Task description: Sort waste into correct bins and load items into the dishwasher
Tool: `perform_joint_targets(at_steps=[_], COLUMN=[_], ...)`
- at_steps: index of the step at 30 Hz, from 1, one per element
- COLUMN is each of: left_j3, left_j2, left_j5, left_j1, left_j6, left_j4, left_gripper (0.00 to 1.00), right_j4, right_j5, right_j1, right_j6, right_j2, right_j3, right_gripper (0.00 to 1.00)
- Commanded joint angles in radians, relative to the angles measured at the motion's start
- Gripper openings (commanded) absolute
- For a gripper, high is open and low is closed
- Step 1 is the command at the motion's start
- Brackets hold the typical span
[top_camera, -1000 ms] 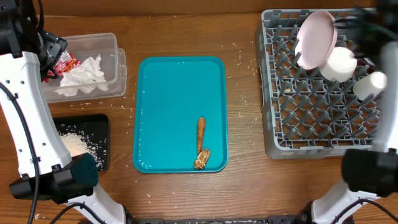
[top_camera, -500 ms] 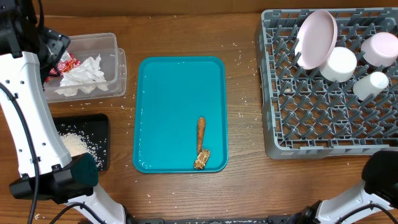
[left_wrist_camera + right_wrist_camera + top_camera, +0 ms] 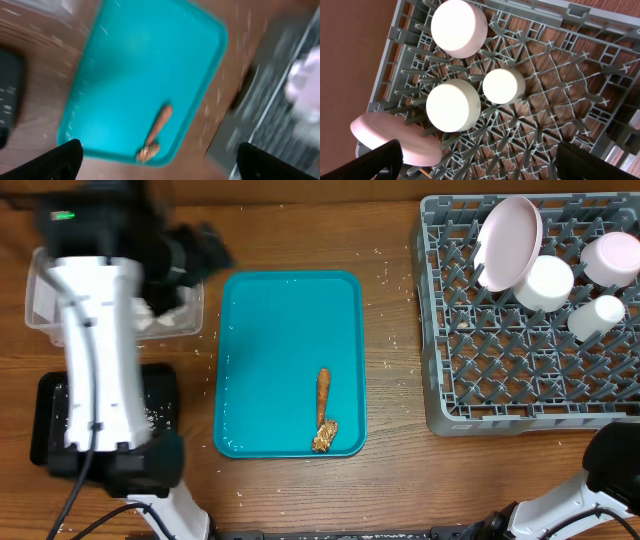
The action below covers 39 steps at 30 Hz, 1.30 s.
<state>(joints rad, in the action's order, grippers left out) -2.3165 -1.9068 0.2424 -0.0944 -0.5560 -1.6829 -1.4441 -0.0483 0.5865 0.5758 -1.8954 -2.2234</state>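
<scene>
small orange carrot (image 3: pixel 323 392) lies flat on the teal tray (image 3: pixel 280 330), toward its near right corner, with its long axis running along the tray's long side (the end nearer the robot touches the brown lumpy food scrap (image 3: pixel 324 437)). the left gripper (image 3: pixel 159 146) hovers over the tray, fingers spread wide and empty. the right gripper (image 3: pixel 479 146), fingers also wide apart and empty, hangs over the grey dish rack (image 3: pixel 520 380), which holds two upturned bowls (image 3: pixel 453 105), a cup (image 3: pixel 503 86) and the plate (image 3: pixel 395 137).

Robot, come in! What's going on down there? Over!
Left gripper open, right gripper open, both empty. Carrot and brown scrap on teal tray, not binned yet. Plate, bowls, cup in grey rack. Nothing blocking the carrot.
</scene>
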Motion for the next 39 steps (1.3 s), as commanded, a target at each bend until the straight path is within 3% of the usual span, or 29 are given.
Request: perform_joint_targets(at_steps=[1, 8, 16, 23, 32, 39], left_j3=[0.103, 0.454, 0.814, 0.950, 0.984, 1.043], left_j2=[-0.002, -0.003, -0.003, -0.003, -0.003, -0.005], left_j5=[-0.034, -0.122, -0.119, -0.200, -0.231, -0.224], left_j1=[-0.141, -0.369, -0.500, -0.500, -0.491, -0.491], left_j6=[0.066, -0.156, -0.272, -0.254, -0.041, -0.072], left_j4=[0.013, 0.166, 0.506, 0.664, 0.756, 0.802], left_gripper=[1.00, 1.00, 1.00, 1.00, 1.00, 0.94], right_j4=[0.002, 0.002, 0.002, 0.002, 0.002, 0.002], right_j5=[-0.006, -0.006, -0.006, -0.006, -0.006, -0.006], right_j1=[-0.002, -0.002, -0.002, -0.002, -0.002, -0.002], right_j6=[0.004, 0.004, 0.004, 0.004, 0.004, 0.004], right_j2=[0.005, 0.005, 0.005, 0.005, 0.005, 0.005], right_j3=[-0.003, -0.003, -0.003, -0.003, -0.003, -0.003], right_gripper=[1.00, 1.00, 1.00, 1.00, 1.00, 1.00])
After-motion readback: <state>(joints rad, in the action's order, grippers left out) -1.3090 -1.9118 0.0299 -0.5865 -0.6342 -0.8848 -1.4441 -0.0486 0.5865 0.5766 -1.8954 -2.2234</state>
